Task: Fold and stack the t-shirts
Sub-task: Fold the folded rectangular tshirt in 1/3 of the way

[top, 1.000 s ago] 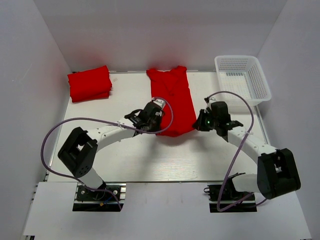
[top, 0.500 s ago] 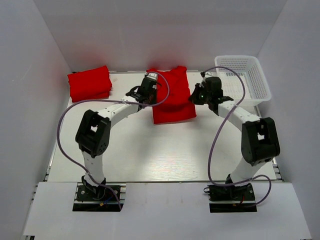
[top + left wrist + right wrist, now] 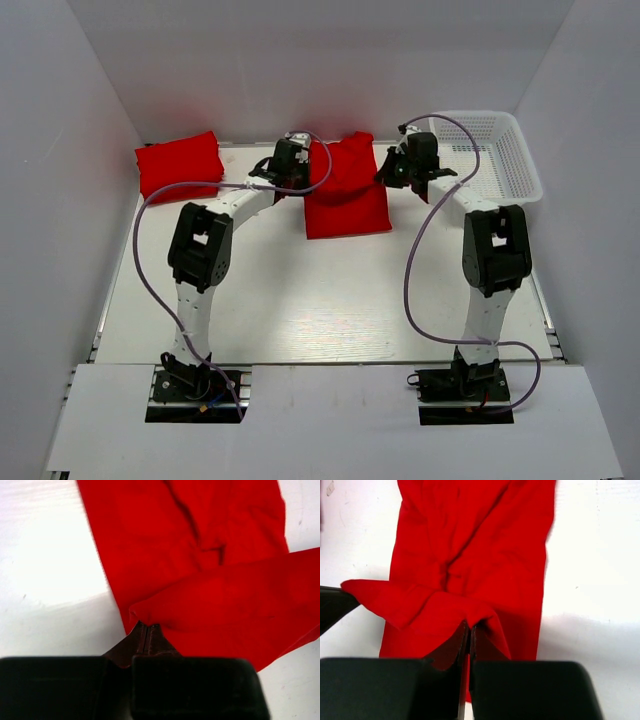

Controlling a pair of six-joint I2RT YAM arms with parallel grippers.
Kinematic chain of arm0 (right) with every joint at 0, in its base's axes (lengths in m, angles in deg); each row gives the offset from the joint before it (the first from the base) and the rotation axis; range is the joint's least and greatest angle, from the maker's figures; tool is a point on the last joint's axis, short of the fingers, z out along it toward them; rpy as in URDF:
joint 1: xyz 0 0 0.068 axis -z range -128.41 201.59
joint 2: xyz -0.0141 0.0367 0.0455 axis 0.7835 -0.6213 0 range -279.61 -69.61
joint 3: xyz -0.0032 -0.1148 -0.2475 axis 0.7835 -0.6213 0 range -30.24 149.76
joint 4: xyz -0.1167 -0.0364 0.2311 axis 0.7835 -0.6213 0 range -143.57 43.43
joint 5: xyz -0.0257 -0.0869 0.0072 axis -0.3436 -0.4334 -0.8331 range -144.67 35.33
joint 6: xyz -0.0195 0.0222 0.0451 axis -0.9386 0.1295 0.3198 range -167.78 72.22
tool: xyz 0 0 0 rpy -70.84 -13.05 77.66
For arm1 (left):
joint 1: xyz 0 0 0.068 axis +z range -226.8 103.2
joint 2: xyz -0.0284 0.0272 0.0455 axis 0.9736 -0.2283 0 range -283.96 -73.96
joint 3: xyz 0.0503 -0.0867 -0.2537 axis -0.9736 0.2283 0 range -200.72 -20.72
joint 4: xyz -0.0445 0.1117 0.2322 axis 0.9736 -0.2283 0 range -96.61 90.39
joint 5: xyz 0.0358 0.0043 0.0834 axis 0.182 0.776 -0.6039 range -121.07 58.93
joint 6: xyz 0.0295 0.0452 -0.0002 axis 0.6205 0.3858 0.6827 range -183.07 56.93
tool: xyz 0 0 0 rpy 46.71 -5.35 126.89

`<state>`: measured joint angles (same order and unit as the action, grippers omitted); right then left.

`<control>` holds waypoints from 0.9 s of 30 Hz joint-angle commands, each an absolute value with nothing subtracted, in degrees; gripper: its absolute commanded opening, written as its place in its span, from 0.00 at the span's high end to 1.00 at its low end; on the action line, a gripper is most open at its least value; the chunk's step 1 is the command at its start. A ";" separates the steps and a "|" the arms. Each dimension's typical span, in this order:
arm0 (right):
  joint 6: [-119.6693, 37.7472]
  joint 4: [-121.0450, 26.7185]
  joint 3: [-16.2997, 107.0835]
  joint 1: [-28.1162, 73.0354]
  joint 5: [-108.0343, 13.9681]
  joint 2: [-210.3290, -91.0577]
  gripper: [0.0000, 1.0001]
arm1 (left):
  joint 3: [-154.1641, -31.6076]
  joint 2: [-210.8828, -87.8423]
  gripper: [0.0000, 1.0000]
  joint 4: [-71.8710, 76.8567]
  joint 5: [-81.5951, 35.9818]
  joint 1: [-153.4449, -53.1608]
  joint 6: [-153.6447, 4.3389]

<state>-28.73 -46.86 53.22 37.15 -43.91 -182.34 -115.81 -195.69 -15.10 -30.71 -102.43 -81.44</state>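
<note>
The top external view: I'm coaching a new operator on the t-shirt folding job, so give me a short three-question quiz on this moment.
1. True or false: the left jaws and the right jaws are both shut on the middle t-shirt.
2. Where does the folded red stack lie? A) at the far left of the table; B) inside the white basket; C) at the near edge, between the arm bases.
3. Short answer: which arm works nearer the white basket?

Key: 1 true; 2 A; 3 the right one.
</note>
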 commanded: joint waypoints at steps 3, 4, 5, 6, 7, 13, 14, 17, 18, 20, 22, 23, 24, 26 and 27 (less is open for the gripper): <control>-28.18 -48.31 59.23 37.88 -40.53 -186.58 1.00 | -120.03 -198.49 1.00 -14.02 -25.36 -101.68 -82.23; -28.00 -48.15 60.80 38.05 -39.65 -187.90 1.00 | -120.03 -198.50 1.00 -13.42 -25.36 -101.15 -83.19; -27.57 -48.06 61.33 37.96 -39.47 -188.61 1.00 | -120.03 -198.50 1.00 -12.71 -26.14 -101.15 -83.72; -27.13 -48.06 62.12 38.22 -39.03 -190.53 1.00 | -120.03 -198.50 1.00 -12.71 -26.67 -100.63 -84.51; -25.64 -48.06 64.65 38.31 -38.51 -191.51 1.00 | -120.03 -199.19 1.00 -12.71 -27.46 -100.62 -85.39; -18.71 -43.33 71.79 39.37 -35.88 -198.89 0.73 | -128.02 -204.56 0.97 -12.89 -30.19 -98.34 -91.00; -17.38 -39.84 74.15 39.80 -35.17 -200.47 0.65 | -129.95 -205.08 0.53 -12.10 -30.19 -97.47 -91.81; -12.45 -38.91 82.57 41.38 -30.79 -204.08 0.13 | -136.26 -206.66 0.00 -12.52 -32.29 -96.32 -91.81; -12.10 -38.75 82.52 41.57 -29.11 -204.09 0.10 | -137.95 -206.67 0.00 -14.36 -32.99 -95.79 -91.81; -13.14 -37.87 78.69 41.66 -28.84 -201.63 0.10 | -138.67 -205.98 0.00 -18.83 -34.58 -95.79 -92.52; -17.33 -38.82 76.03 41.66 -28.57 -197.18 0.10 | -134.65 -200.73 0.00 -18.08 -34.59 -95.26 -92.52; -18.67 -40.05 73.06 41.83 -27.87 -195.84 0.10 | -128.62 -198.61 0.00 -15.63 -33.97 -95.26 -91.30; -21.21 -41.11 69.81 41.66 -27.87 -193.30 0.10 | -125.51 -196.58 0.00 -14.39 -32.40 -95.96 -90.42; -24.46 -42.08 64.00 41.66 -28.22 -189.00 0.10 | -118.06 -191.50 0.00 -12.54 -30.20 -96.49 -87.09; -26.40 -42.78 59.89 41.74 -28.74 -185.92 0.10 | -116.01 -190.25 0.00 -12.53 -26.71 -97.27 -86.46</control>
